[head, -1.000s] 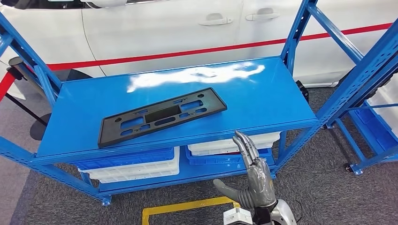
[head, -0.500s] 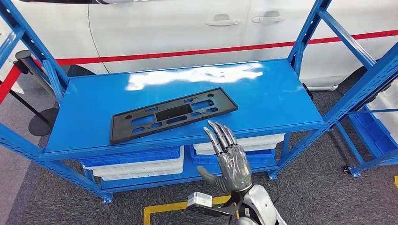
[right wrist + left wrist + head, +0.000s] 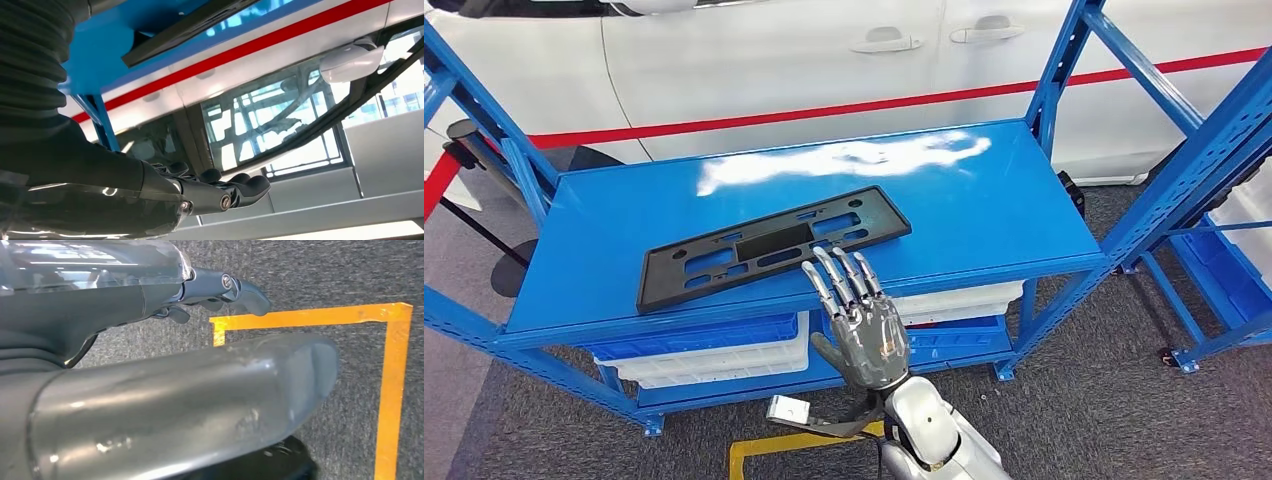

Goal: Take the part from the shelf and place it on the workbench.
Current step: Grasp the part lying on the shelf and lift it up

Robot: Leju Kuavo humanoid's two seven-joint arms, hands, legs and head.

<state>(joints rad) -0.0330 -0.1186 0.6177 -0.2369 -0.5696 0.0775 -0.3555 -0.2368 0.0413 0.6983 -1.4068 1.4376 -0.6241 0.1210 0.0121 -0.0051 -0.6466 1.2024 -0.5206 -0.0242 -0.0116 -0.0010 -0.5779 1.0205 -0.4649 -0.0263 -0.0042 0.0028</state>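
Observation:
A flat black part (image 3: 769,247) with several slots lies on the blue shelf top (image 3: 984,215), left of the middle and slightly askew. My right hand (image 3: 859,320) is raised in front of the shelf's front edge, holding nothing, fingers straight and apart. Its fingertips (image 3: 829,260) reach up beside the part's near long edge; I cannot tell whether they touch it. The right wrist view shows the same hand (image 3: 210,192) empty, with the part (image 3: 190,27) beyond it. My left hand (image 3: 190,390) hangs over grey carpet and holds nothing.
A white car (image 3: 824,60) with a red stripe stands right behind the shelf. Blue and white crates (image 3: 714,345) fill the lower level. Another blue rack (image 3: 1214,180) stands to the right. Yellow tape (image 3: 754,450) marks the carpet, and a stanchion base (image 3: 509,265) sits at left.
My right hand has moved left, from before the shelf's front right to just before the part's near edge. The part has not moved.

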